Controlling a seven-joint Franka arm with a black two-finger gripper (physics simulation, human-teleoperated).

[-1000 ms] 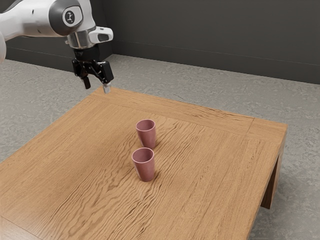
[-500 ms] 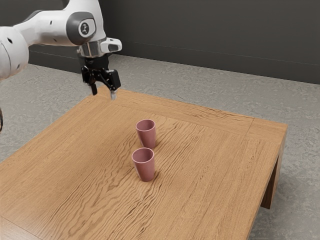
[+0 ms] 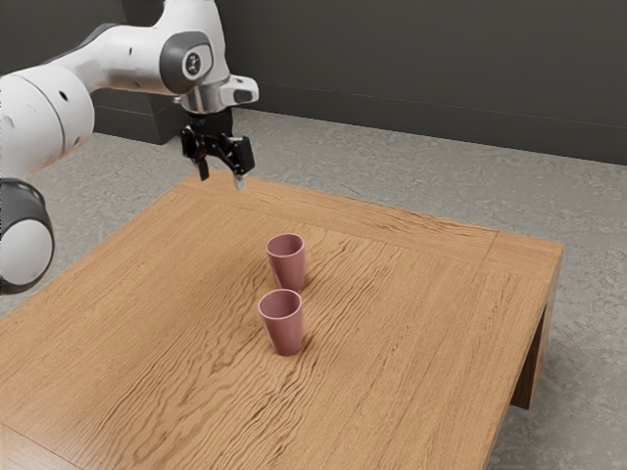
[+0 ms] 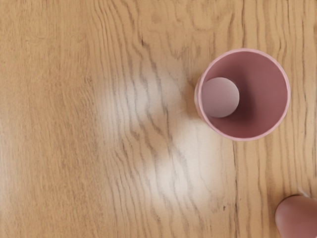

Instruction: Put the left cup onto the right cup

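Observation:
Two pink cups stand upright near the middle of the wooden table [image 3: 137, 323]. The far cup [image 3: 286, 259] sits just behind the near cup [image 3: 281, 320], with a small gap between them. My black gripper [image 3: 221, 178] hangs open and holds nothing. It is high over the table's far edge, well to the exterior view's left of both cups. The wrist view looks straight down into one cup [image 4: 242, 94], and part of the other cup [image 4: 297, 215] shows beside it.
The table's far edge [image 3: 343, 204] runs just below the gripper. Grey floor [image 3: 549, 196] and a dark wall lie beyond it. Bare wood surrounds the cups on all sides.
My arm has swung toward the exterior view's right and slightly lower, bringing the gripper closer to the cups. The fingers stay open. The cups have not moved.

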